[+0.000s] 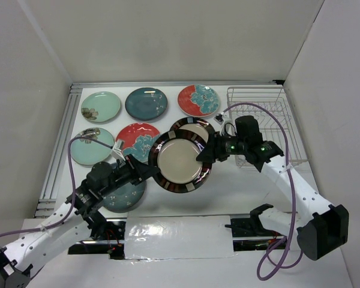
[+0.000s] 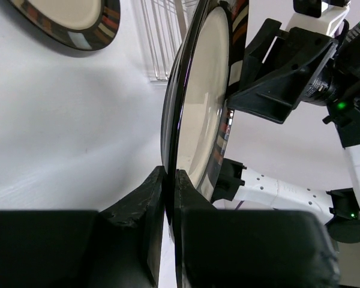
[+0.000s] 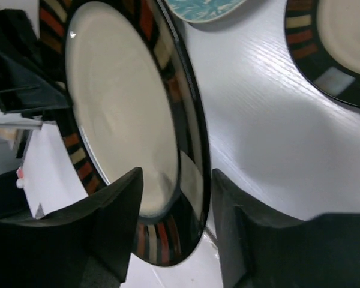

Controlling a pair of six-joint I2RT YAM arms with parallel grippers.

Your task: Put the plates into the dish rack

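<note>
Our held plate (image 1: 179,161), a striped-rim one, is up off the table (image 1: 240,192) around dead centre, tilted with its cream face toward the overhead camera. The left gripper (image 1: 151,170) is clamped on its rim at about 8 o'clock. From the left wrist we see both fingers (image 2: 147,204) pinched tight on the edge. The right gripper (image 1: 203,155) sits at 3 o'clock on the rim with a finger on either side. A sliver of table shows between the back finger (image 3: 240,240) and the rim, so we'd call that one loose, not gripping.

Edges: at 1 o'clock the held plate's rim overlaps the second striped plate (image 1: 195,126), which lies flat. At 10 o'clock it comes right up beside the near red plate (image 1: 137,139).

Further out:
- The back row, from 10 to 12 o'clock, is the mint plate (image 1: 101,107), teal plate (image 1: 146,103) and far red plate (image 1: 198,99).
- The near mint plate (image 1: 91,146) is at 9 o'clock.
- The low teal plate (image 1: 129,195) is at 7 o'clock, partly under the left arm.

The rack (image 1: 258,99) is at 2 o'clock, close to the right wall (image 1: 336,90), and the right arm crosses its near-left corner. Bare table shows from 4 to 6 o'clock, between the held plate and the arm bases.
</note>
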